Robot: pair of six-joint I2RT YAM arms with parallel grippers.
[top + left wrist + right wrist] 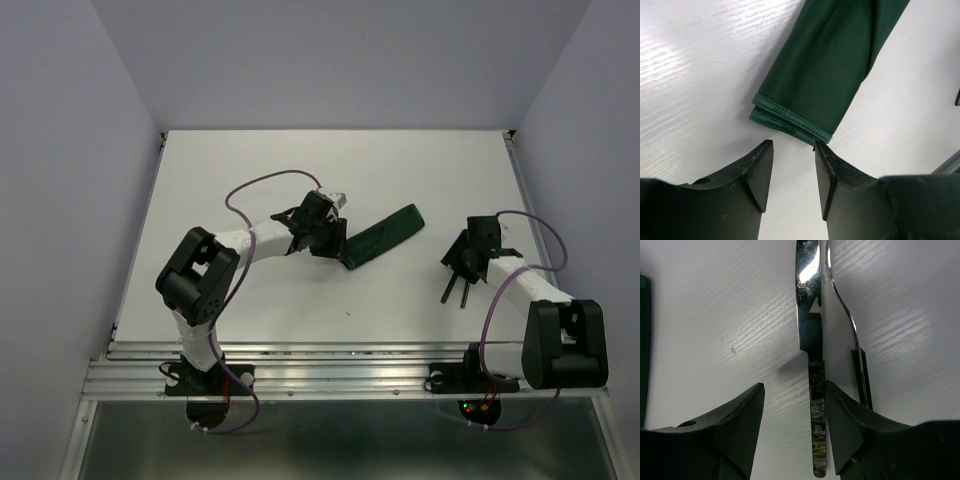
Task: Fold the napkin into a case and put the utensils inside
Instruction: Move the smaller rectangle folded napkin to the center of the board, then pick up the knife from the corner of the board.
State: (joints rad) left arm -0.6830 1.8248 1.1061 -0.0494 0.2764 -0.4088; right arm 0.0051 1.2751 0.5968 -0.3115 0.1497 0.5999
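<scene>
Right wrist: knife (810, 330) lies inside the parted right pincer (795, 387).

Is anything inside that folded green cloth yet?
Only layered hems show at the end of the case; its inside is hidden by cloth. The knife and fork lie outside on the table.

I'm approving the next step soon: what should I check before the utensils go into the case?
1. Case folded long and narrow: ok.
2. Left gripper open at the case's hemmed end: ok.
3. Right gripper open: ok.
4. Knife between the right jaws: ok.
5. Fork between them too: not ok, it lies outside one finger.
6. Case mouth open: cannot tell.
</scene>
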